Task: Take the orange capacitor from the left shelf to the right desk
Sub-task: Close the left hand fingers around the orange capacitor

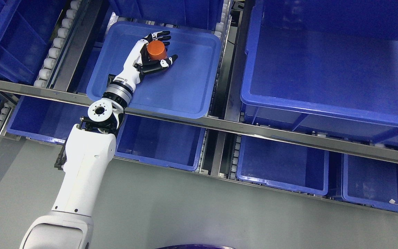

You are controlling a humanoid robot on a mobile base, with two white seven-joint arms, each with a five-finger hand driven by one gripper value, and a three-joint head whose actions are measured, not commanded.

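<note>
Shelf: a metal rack with roller tracks fills the upper part of the head view, carrying blue bins on two levels above a grey floor.
Large bin: a deep blue bin sits on the right of the upper level.
Shallow tray: a blue tray sits left of the large bin, across a narrow gap.
Left arm: white, entering from the lower left and reaching up over the rail into the tray.
Left robot hand: its fingers are open around the orange capacitor, not yet grasping it.
Orange capacitor: a short cylinder between the hand's open fingers, over the tray's upper left part.
</note>
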